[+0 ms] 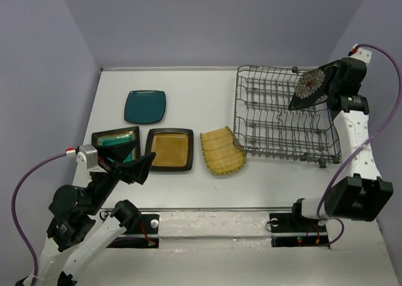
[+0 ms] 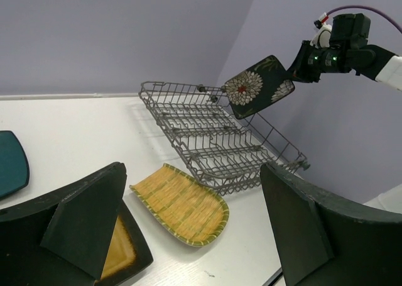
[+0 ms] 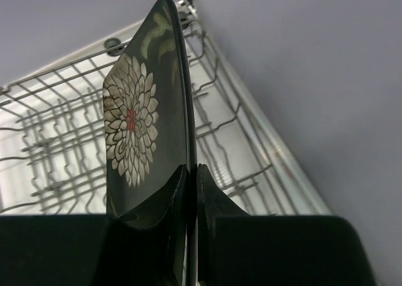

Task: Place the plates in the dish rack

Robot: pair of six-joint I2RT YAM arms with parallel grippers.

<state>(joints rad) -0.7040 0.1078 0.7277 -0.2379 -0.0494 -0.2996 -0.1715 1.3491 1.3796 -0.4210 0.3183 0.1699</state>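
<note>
My right gripper (image 3: 191, 170) is shut on the edge of the black plate with a white flower (image 1: 312, 86), which it holds edge-up and tilted above the far right corner of the grey wire dish rack (image 1: 282, 119). On the table lie a plain teal plate (image 1: 145, 106), a dark-rimmed mustard plate (image 1: 169, 149) and a yellow ribbed plate (image 1: 221, 150) that leans on the rack's front left corner. My left gripper (image 1: 139, 160) hangs open and partly hides a dark-rimmed teal plate (image 1: 113, 138). In the left wrist view its fingers frame the yellow ribbed plate (image 2: 182, 204).
The rack (image 2: 213, 141) holds nothing between its upright tines. Purple walls close in the table at the back and on both sides. Bare white table lies between the plates and the arm bases.
</note>
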